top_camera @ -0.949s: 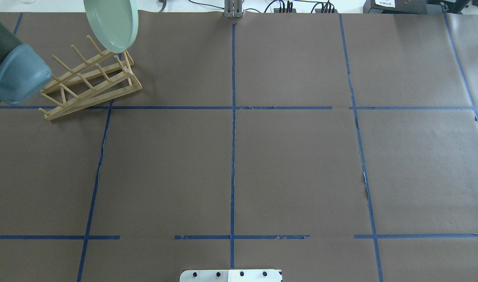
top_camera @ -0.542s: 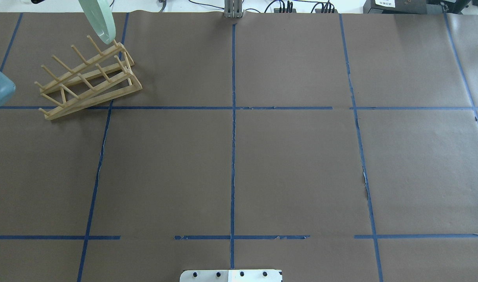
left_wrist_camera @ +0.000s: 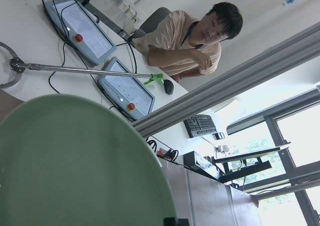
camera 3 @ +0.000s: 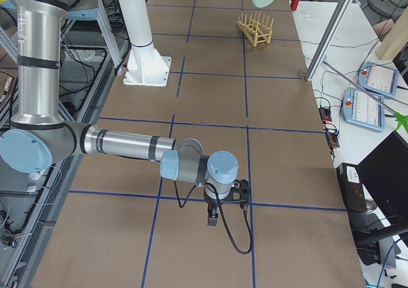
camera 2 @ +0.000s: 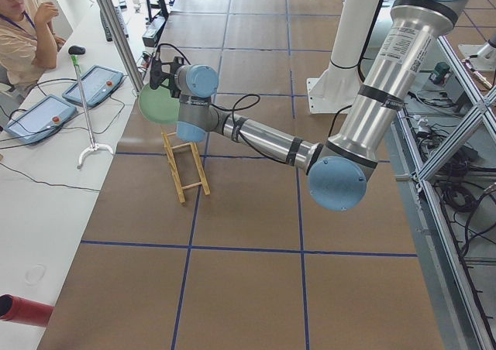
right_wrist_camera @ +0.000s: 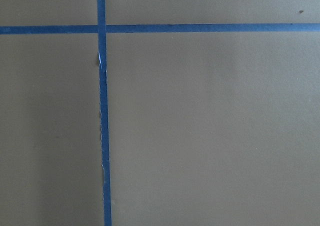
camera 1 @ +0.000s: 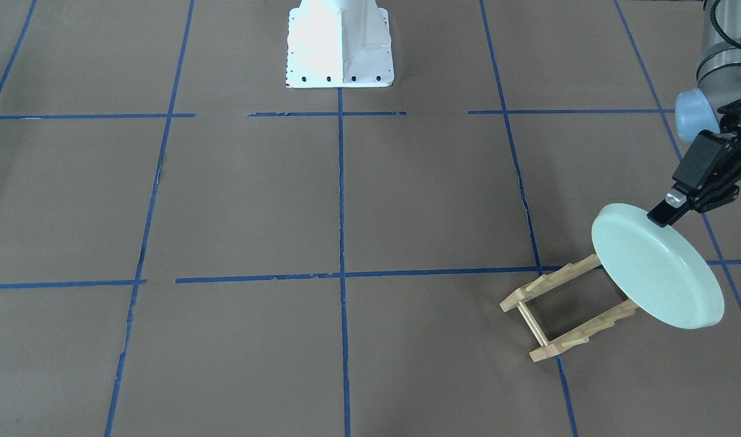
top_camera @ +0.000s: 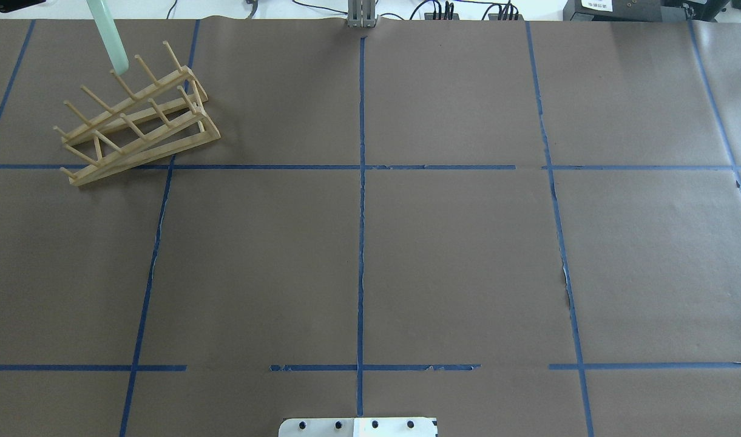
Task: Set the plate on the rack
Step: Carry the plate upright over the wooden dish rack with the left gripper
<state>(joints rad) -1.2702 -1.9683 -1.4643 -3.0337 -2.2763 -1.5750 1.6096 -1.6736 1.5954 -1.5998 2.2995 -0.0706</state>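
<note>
A wide bench (top_camera: 443, 255) covered in brown paper and marked into squares with blue tape. The left arm (camera 2: 271, 141) reaches out to the corner where the operators' edge meets the bench's left end. The right arm (camera 3: 127, 144) hangs well apart from it, low over bare paper toward the bench's right end.

A round, pale green plate (camera 1: 655, 267) is held in the air over that left corner, standing nearly on edge. Beneath it sits a small light-wood rack (top_camera: 164, 147), its long axis slanting across the corner.

The left end effector (camera 1: 664, 215) is pinched narrowly on the plate's top rim – so the plate hangs down and away from it, lower rim level with the peg tops at the rack's far rail. Whether rim and pegs touch cannot be told. The plate's face lies across the rack's length, which looks right for dropping into a slot – the left arm alone is placed to do it.

The right end effector (camera 3: 213, 219) points down; its opening cannot be told.

No label or writing is readable
</note>
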